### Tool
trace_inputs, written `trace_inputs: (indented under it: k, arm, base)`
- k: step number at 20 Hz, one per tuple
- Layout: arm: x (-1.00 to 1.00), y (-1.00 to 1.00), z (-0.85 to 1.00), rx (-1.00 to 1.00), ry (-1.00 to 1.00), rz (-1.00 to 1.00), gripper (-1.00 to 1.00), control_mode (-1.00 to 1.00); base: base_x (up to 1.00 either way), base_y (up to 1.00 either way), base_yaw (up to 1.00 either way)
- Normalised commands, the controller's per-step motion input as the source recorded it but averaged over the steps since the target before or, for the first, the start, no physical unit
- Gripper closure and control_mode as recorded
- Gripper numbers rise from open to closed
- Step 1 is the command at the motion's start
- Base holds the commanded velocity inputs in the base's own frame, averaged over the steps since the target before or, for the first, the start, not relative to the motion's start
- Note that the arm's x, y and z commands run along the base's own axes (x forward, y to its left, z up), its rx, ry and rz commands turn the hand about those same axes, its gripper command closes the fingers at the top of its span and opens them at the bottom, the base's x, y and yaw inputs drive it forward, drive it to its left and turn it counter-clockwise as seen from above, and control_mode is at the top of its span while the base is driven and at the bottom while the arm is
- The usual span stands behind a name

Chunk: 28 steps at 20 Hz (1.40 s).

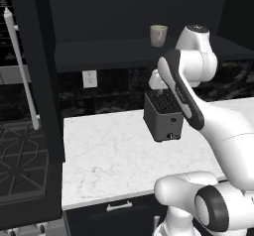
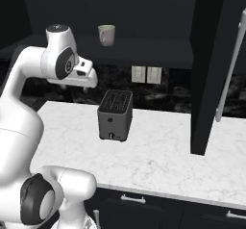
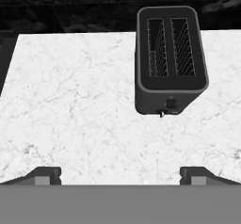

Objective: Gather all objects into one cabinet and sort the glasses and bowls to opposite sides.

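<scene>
Counter: white marble worktop [image 3: 70,100], bare near the arm
Gripper: two-finger gripper [image 3: 120,173] hangs above the worktop, jaws spread wide, holding nothing
Toaster: dark grey two-slot toaster [image 3: 170,60] stands further back on the marble
Shelf: grey-beige handled mug [image 2: 106,34] sits in the open black wall cabinet [image 2: 144,50]
Progress: judged early; one mug shelved, other items unseen

I am in a kitchen: a white marble counter [image 1: 109,155] carries a dark two-slot toaster [image 2: 115,115] at center frame, black wall cabinets [image 2: 144,11] fill the top, a stove grate [image 1: 22,155] sits lower left.
</scene>
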Motion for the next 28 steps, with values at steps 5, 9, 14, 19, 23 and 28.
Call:
trace_inputs:
  k: [5, 9, 14, 19, 23, 28]
  arm:
    - [0.00, 0.00, 0.62, 0.00, -0.07, -0.13, -1.00, -1.00]
    - [0.00, 0.00, 0.59, 0.00, -0.19, -0.13, -1.00, -1.00]
    - [0.00, 0.00, 0.48, 0.00, -0.25, -0.11, -1.00, -1.00]
    - [0.00, -0.03, 0.20, 0.00, -0.19, -0.07, -1.00, -1.00]
    - [0.12, 0.00, 0.08, 0.02, -0.20, -0.02, -1.00, -1.00]
    - [0.21, 0.00, 0.02, 0.04, -0.21, 0.00, -1.00, -1.00]
  base:
    - [0.00, 0.00, 0.00]
    - [0.00, 0.00, 0.00]
    - [0.00, 0.00, 0.00]
    - [0.00, 0.00, 0.00]
    - [0.00, 0.00, 0.00]
    - [0.00, 0.00, 0.00]
